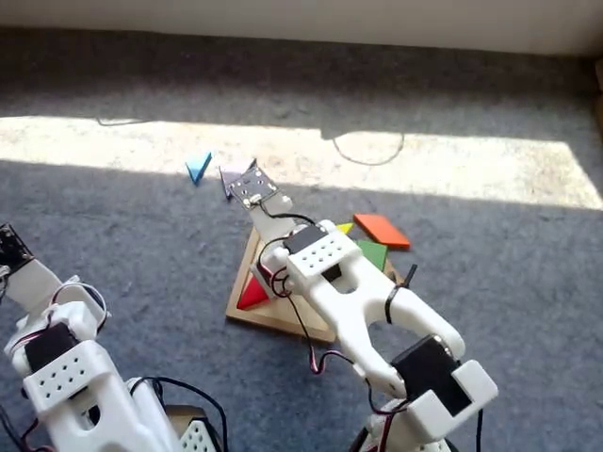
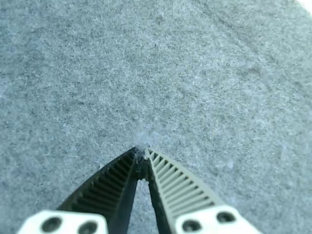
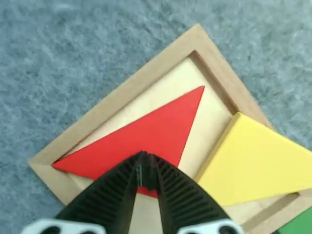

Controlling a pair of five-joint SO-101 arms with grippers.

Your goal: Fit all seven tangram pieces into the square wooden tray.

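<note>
The square wooden tray (image 3: 127, 87) lies on the grey carpet with a red triangle (image 3: 161, 127) flat inside it. A large yellow triangle (image 3: 253, 161) lies beside the red one, at the tray's other side. My right gripper (image 3: 142, 157) is shut, with its tips just over the red triangle. In the high view my right arm (image 1: 330, 268) covers most of the tray (image 1: 283, 320), and the red triangle (image 1: 252, 294) peeks out. My left gripper (image 2: 141, 153) is shut over bare carpet, holding nothing.
Beyond the tray lie a green piece (image 1: 373, 253), an orange piece (image 1: 382, 231) and a yellow tip (image 1: 345, 227). Farther off in the sunlit strip are a blue triangle (image 1: 199, 167) and a pale purple piece (image 1: 230, 176). My left arm (image 1: 57, 363) stands at the near left.
</note>
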